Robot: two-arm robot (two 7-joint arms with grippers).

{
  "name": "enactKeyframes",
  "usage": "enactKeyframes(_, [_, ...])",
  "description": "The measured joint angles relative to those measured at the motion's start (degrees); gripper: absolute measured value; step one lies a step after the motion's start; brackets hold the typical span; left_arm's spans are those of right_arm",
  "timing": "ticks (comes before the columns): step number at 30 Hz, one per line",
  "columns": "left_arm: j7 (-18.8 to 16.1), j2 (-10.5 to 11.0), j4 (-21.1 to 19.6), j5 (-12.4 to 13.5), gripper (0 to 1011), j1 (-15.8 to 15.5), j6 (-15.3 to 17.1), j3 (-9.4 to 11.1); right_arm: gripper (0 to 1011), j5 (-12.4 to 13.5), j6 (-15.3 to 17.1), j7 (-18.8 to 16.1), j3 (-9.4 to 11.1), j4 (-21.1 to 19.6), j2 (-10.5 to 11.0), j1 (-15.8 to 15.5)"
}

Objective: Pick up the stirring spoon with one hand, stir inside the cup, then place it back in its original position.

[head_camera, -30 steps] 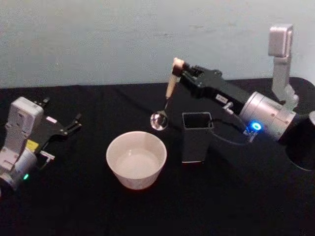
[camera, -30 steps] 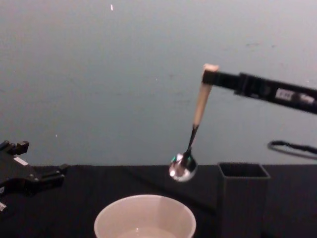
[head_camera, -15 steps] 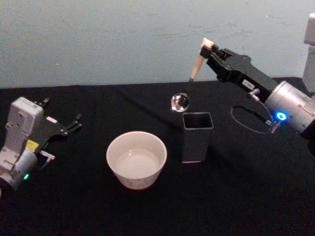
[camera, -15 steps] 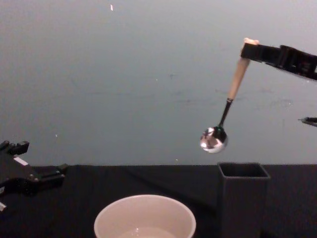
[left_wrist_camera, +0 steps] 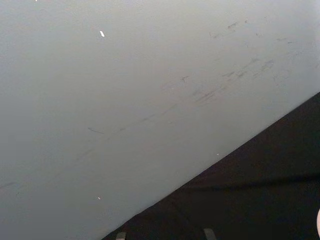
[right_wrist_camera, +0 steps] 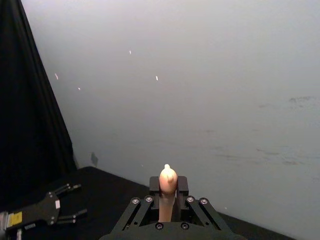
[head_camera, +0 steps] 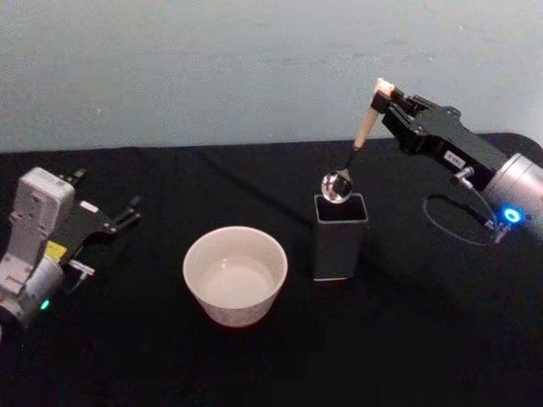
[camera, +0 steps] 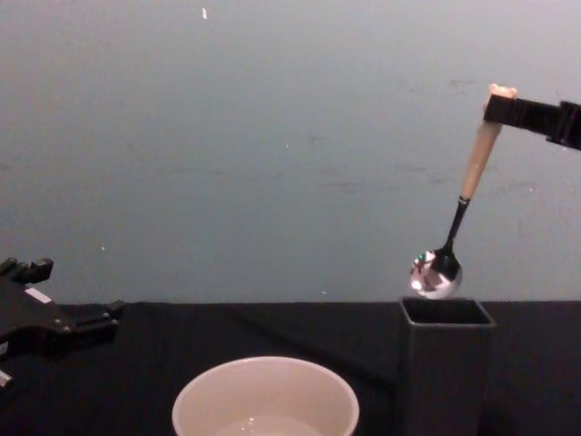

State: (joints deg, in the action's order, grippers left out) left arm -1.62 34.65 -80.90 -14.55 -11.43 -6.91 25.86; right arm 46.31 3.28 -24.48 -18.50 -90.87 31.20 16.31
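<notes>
The stirring spoon [head_camera: 358, 144] hangs, handle clamped in the right pincer [head_camera: 386, 99].

Nothing readable here, honestly. There's a small yellow sticker [head_camera: 55, 250] and a white tag [head_camera: 87, 206] on the grey-and-black left gripper [head_camera: 130, 214], plus a little white label [head_camera: 447, 156] on the black right gripper [head_camera: 383, 93]. The print's too small to make out.

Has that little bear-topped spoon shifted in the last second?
Yes. The cream-handled metal spoon, held by the right hand, went rightward to just above the dark grey square holder.
</notes>
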Motion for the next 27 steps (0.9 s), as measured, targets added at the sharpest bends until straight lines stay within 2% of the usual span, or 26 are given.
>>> enactKeyframes(11, [0.0, 0.0, 0.0, 0.0, 1001, 0.0, 0.0, 0.0, 203, -2.3, -0.3, 0.0, -0.9, 1.0, 0.0, -0.6])
enactKeyframes(27, [0.0, 0.0, 0.0, 0.0, 1001, 0.0, 0.0, 0.0, 203, -5.2, 1.6, -0.5, -3.4, 4.6, -1.3, -0.3])
